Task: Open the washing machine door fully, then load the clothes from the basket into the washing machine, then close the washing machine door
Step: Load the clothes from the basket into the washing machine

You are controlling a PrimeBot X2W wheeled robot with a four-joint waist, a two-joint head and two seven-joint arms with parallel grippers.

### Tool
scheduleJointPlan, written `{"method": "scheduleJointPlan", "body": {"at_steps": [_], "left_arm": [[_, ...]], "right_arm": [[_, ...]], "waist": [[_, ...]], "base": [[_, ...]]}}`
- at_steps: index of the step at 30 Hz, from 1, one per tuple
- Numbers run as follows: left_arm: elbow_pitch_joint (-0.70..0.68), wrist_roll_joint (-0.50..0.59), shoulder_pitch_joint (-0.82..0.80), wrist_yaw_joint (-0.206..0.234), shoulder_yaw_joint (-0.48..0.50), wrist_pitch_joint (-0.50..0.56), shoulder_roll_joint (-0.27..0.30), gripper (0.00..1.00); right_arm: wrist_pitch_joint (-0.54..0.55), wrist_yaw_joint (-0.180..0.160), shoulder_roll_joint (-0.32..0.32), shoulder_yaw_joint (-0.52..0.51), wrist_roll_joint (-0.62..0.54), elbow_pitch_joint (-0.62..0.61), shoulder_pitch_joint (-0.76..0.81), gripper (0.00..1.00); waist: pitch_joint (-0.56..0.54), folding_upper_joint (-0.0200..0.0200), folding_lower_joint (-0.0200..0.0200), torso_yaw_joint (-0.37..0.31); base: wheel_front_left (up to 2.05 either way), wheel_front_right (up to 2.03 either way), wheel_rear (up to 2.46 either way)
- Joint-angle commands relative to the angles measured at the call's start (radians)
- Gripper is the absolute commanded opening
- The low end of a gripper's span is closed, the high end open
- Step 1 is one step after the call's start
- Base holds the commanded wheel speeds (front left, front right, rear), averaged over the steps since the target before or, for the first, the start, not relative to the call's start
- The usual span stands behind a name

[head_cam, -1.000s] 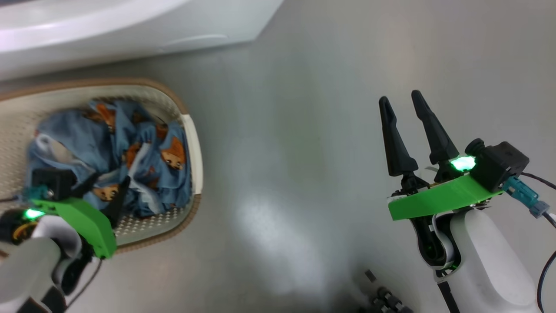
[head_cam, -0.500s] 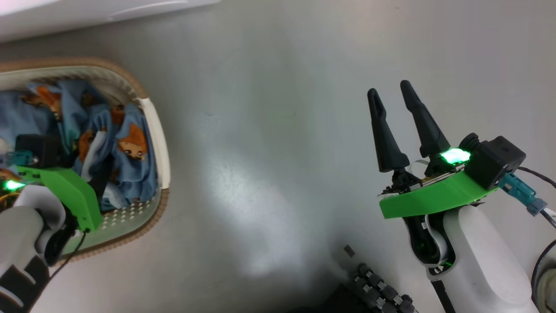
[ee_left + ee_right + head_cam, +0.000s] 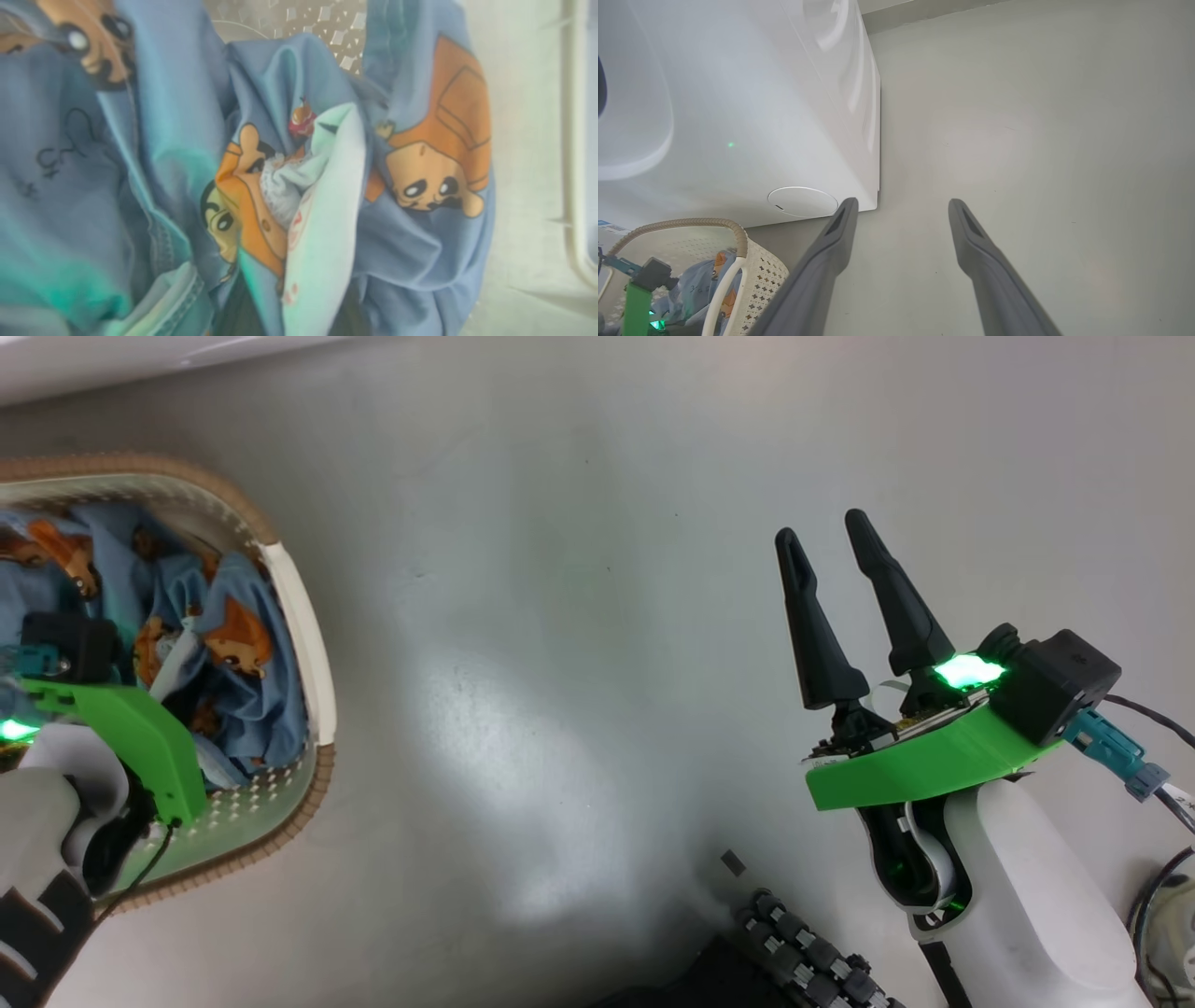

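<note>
Right end effector (image 3: 822,525) is presenting two long, tapered, matte-black fingers (image 3: 817,635). A bright green bracket (image 3: 920,765) is sitting across its wrist, with a green lamp (image 3: 969,670) glowing on top. A black camera block (image 3: 1055,681) is carrying a teal connector (image 3: 1111,756). The right forearm shell (image 3: 1027,915) is showing glossy white. The left wrist is wearing a matching left green bracket (image 3: 140,747) and a left black block (image 3: 70,646).

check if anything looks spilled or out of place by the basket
Nothing stands out: the clothes lie bunched inside the basket, none on the floor, and the right gripper hangs open well to the right of it.
</note>
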Motion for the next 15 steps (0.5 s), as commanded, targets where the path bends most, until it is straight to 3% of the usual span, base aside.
{"method": "scheduleJointPlan", "body": {"at_steps": [1, 15], "left_arm": [[-0.01, -0.019, 0.005, 0.001, 0.008, -0.024, 0.028, 0.0], [-0.099, -0.168, 0.099, 0.001, -0.041, -0.189, 0.011, 0.0]], "right_arm": [[-0.008, 0.008, -0.005, 0.016, 0.005, -0.016, 0.023, 1.0], [-0.008, 0.008, -0.005, 0.005, -0.009, 0.042, -0.006, 1.0]], "waist": [[-0.013, 0.0, 0.0, 0.011], [-0.192, 0.0, 0.0, 0.087]], "base": [[0.0, 0.0, 0.0], [0.0, 0.0, 0.0]]}}
